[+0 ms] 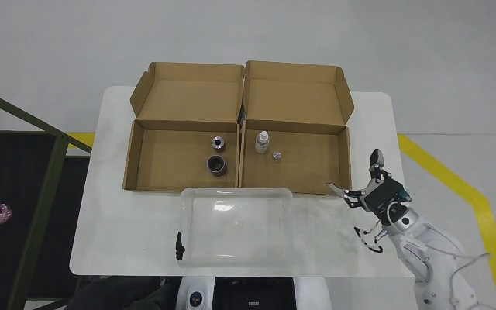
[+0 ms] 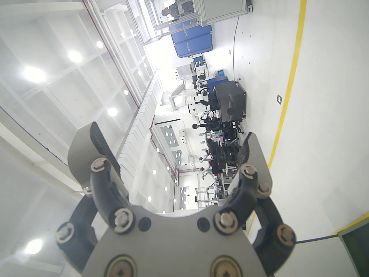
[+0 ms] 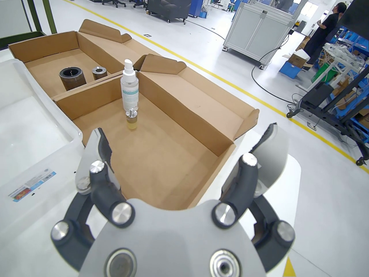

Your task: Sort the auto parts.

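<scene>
In left brown cardboard box [image 1: 147, 167]: two dark metal cylinders [image 1: 216, 164]; in right brown cardboard box [image 1: 318, 167]: clear spray bottle [image 1: 263, 140], small brass fitting [image 1: 276, 156]. Sorting looks done. Jaws spread on left gripper [image 2: 172, 134] and right gripper [image 3: 186, 139]

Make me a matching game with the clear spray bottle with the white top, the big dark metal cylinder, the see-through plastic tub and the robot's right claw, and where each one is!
Things
1. clear spray bottle with white top
2. big dark metal cylinder
3. see-through plastic tub
4. right gripper

Places
A. in the left brown cardboard box
B. in the right brown cardboard box
C. open, beside the right box
D. on the white table, in front of both boxes

Pairs: 1-B, 2-A, 3-D, 4-C
</scene>
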